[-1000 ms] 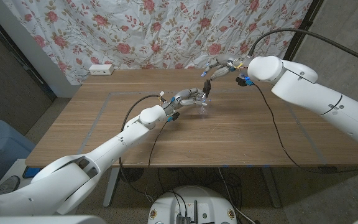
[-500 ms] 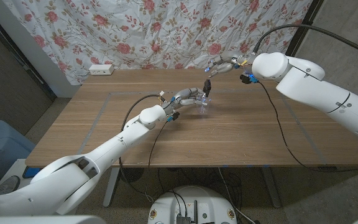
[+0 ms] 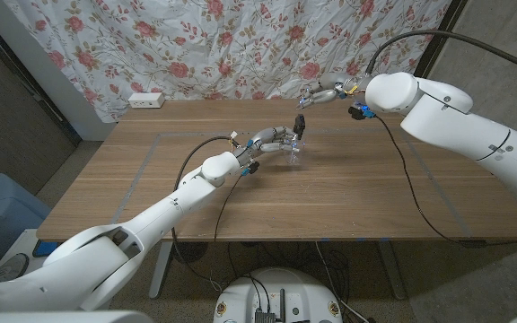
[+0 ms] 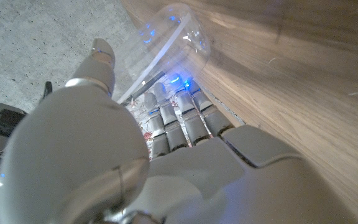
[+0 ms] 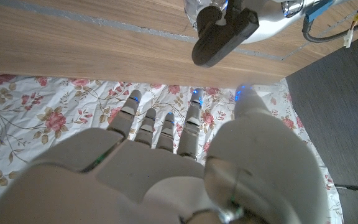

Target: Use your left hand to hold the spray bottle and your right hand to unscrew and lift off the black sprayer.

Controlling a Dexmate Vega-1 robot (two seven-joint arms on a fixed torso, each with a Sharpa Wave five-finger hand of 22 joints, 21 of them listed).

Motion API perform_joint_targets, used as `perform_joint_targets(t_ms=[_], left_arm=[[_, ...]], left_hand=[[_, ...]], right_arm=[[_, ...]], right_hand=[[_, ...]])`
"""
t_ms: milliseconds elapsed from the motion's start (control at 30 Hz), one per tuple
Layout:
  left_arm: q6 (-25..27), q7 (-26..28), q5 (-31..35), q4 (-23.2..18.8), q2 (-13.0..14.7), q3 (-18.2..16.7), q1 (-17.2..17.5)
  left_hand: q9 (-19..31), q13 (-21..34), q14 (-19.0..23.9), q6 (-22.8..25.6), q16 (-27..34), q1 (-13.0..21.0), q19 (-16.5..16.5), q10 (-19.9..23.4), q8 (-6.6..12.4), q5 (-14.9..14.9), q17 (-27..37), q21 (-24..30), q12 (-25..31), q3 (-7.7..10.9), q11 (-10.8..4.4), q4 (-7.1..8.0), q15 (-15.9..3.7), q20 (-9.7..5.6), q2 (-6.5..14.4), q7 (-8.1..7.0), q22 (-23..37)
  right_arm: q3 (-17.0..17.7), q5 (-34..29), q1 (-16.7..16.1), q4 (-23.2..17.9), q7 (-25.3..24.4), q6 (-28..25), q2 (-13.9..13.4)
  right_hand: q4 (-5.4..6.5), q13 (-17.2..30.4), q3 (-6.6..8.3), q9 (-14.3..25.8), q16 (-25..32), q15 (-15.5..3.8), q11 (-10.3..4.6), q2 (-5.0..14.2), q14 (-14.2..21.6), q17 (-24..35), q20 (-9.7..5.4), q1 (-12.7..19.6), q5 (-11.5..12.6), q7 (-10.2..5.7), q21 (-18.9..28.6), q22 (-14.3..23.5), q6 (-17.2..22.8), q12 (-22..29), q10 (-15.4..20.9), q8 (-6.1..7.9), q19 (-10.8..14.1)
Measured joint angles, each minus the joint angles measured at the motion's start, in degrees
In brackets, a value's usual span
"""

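My left arm (image 3: 164,208) comes in from the near left corner of the wooden table (image 3: 348,202) and stretches forward across it toward the middle. My left hand (image 3: 272,141) sits at the end of that reach, wrapped around the clear spray bottle (image 3: 293,151), which is held up above the table near its centre. In my left wrist view, my fingers (image 4: 179,121) lie side by side, curled against the transparent wall of the bottle, with my thumb (image 4: 98,62) on the other side of it, so the bottle is held between them. Small blue lights glow at my fingertips there. The black sprayer (image 3: 300,125) sits at the top of the bottle, just above my left hand; I cannot tell whether it is screwed down or loose.

Farther back, my right arm (image 3: 460,121) comes in from the right side and bends toward the far edge of the table. My right hand (image 3: 324,93) is raised in the air beyond and above the bottle, apart from the sprayer and touching nothing. In my right wrist view, my right fingers (image 5: 166,130) reach forward, slightly spread and holding nothing, with the black sprayer beyond them.

Behind the table hangs a floral curtain (image 3: 232,45), and a white power strip (image 3: 146,100) lies at the far left corner of the table
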Motion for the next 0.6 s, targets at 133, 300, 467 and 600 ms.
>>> perform_joint_targets(t_ms=[133, 300, 467, 600], left_arm=[[0.0, 0.1, 0.0, 0.0, 0.0, 0.0, 0.1], [0.0, 0.1, 0.0, 0.1, -0.1, 0.0, 0.1], [-0.3, 0.1, 0.0, 0.3, -0.2, -0.1, 0.1], [-0.5, 0.2, 0.0, 0.5, -0.2, -0.1, 0.1]], left_hand=[[0.0, 0.0, 0.0, 0.0, -0.2, 0.0, 0.0, 0.0, 0.0, 0.0, 0.0, 0.0, 0.0, 0.0, 0.0, 0.0, 0.0, 0.0, 0.0, 0.02, 0.0], [-0.1, 0.0, 0.0, 0.1, -0.3, 0.0, 0.0, 0.0, 0.0, 0.0, 0.0, 0.0, 0.0, 0.0, -0.01, 0.0, 0.0, 0.0, 0.0, 0.13, 0.0], [-0.2, 0.0, 0.0, 0.1, -0.3, 0.0, 0.0, 0.0, 0.0, -0.1, 0.0, 0.0, -0.2, 0.0, -0.01, 0.0, 0.0, 0.0, 0.0, 0.15, 0.0], [-0.2, 0.0, 0.0, 0.2, -0.5, 0.0, 0.0, 0.0, 0.0, -0.1, 0.0, 0.0, -0.2, 0.0, -0.01, 0.0, 0.0, 0.0, 0.0, 0.15, 0.0]], right_arm=[[-0.6, -1.6, 0.1, -0.3, 0.3, 0.8, -0.4], [-1.0, -3.7, -0.2, -1.0, 0.8, 1.1, -0.7], [-1.6, -5.0, -0.1, -1.6, 1.8, 0.7, -0.8], [-2.6, -6.5, 1.0, -2.4, 3.5, -1.1, -0.4]], right_hand=[[0.6, 0.0, -0.61, 0.5, 0.0, 1.61, 1.6, -0.27, 0.8, -0.1, 1.05, -3.0, 0.0, 2.3, 0.0, 0.0, 0.3, 0.0, 0.7, 0.0, 1.1], [0.11, 0.0, -1.11, 1.0, 0.0, 2.32, 3.36, -1.28, 1.6, -0.2, 1.65, -4.1, 0.7, 3.78, 0.0, 0.0, -0.9, 0.0, 0.2, -0.41, 1.7], [-0.33, 0.0, -1.54, 1.3, -0.2, 3.55, 4.36, -1.9, 1.1, -0.4, 1.65, -5.6, 1.3, 5.17, 0.0, 0.0, -2.8, 0.0, -0.7, -1.2, 1.7], [-0.68, 0.0, -1.89, 1.6, -0.6, 4.77, 5.4, -2.25, 1.1, -0.6, 1.65, -6.0, 1.8, 5.99, 0.0, 0.0, -3.6, -0.3, -0.9, -1.33, 1.7]])
